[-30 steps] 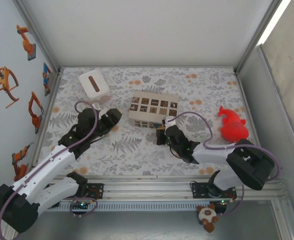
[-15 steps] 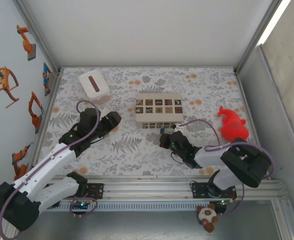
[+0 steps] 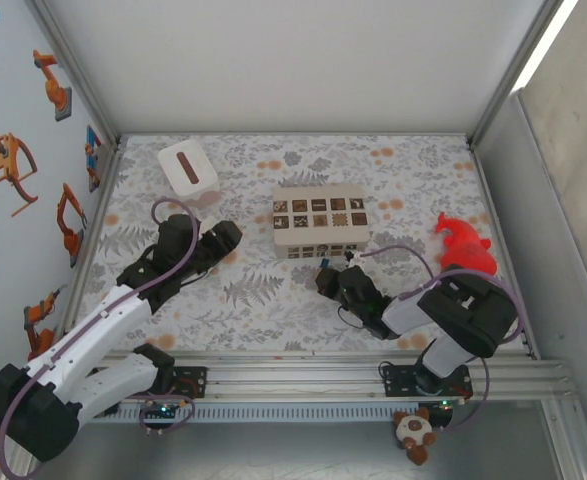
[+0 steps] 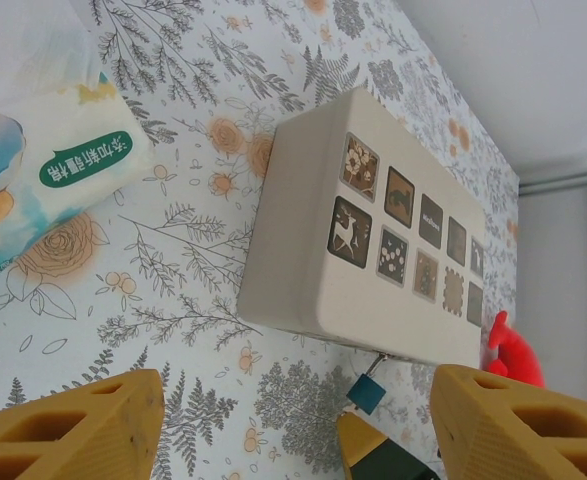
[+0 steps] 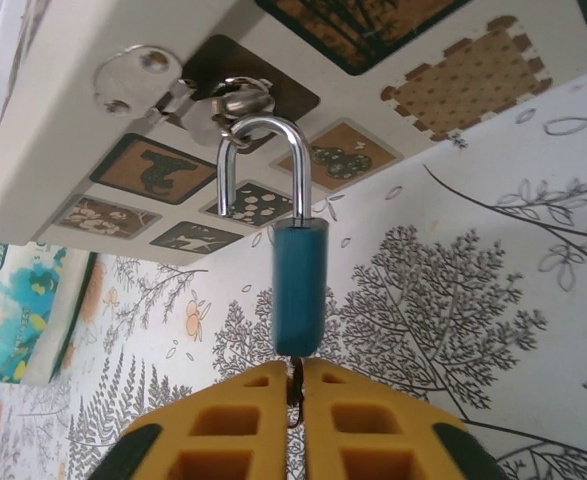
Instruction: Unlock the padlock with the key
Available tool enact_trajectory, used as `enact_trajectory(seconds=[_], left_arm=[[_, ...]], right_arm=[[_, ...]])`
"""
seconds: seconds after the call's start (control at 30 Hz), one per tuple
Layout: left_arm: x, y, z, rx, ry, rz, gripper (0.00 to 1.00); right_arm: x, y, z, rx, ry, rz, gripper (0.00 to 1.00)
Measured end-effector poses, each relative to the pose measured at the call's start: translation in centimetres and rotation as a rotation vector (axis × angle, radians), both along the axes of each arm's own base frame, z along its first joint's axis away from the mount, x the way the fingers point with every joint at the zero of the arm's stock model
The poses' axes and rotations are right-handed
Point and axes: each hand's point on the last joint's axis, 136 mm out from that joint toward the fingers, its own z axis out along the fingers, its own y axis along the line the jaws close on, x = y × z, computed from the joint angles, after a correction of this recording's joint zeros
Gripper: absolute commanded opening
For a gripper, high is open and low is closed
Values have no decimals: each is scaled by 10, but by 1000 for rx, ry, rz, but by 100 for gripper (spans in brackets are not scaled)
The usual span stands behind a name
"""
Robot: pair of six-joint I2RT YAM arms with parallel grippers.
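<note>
Left wrist view shows a tissue pack [image 4: 33, 170] whose green label bears Chinese characters I cannot read, while the blue padlock [image 5: 300, 285] with silver shackle hangs on the hasp [image 5: 223, 100] of the beige box [image 5: 73, 150], the right gripper [image 5: 295, 378] clamped on the key [image 5: 294, 398] beneath it, the left gripper [image 4: 293, 430] spread wide and empty.
</note>
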Motion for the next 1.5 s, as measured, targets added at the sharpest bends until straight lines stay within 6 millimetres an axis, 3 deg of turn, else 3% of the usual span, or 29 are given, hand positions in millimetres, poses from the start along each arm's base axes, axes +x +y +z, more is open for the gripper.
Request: enact_trajectory(seconds=[0.1, 0.33, 0.5, 0.63, 0.8, 0.97, 1.17, 1.5], left_arm=[[0, 1, 0, 0, 0, 2, 71], [3, 5, 0, 5, -3, 14, 72], [8, 6, 2, 11, -4, 14, 75], [15, 2, 8, 5, -1, -5, 77], [26, -2, 1, -3, 28, -29, 78], [38, -8, -14, -9, 77, -57, 78], [54, -26, -23, -15, 106, -125, 78], [75, -50, -48, -29, 146, -204, 68]], right_arm=[[-4, -6, -7, 0, 24, -18, 25], [-4, -7, -2, 41, 30, -40, 32], [-9, -20, 4, 24, 7, -55, 43], [-7, -29, 30, 15, -77, -55, 60], [6, -43, 69, 38, -199, -53, 72], [13, -51, 90, 80, -249, -16, 76], [10, -43, 83, 126, -206, 67, 77], [8, -26, 36, 133, -78, 132, 67]])
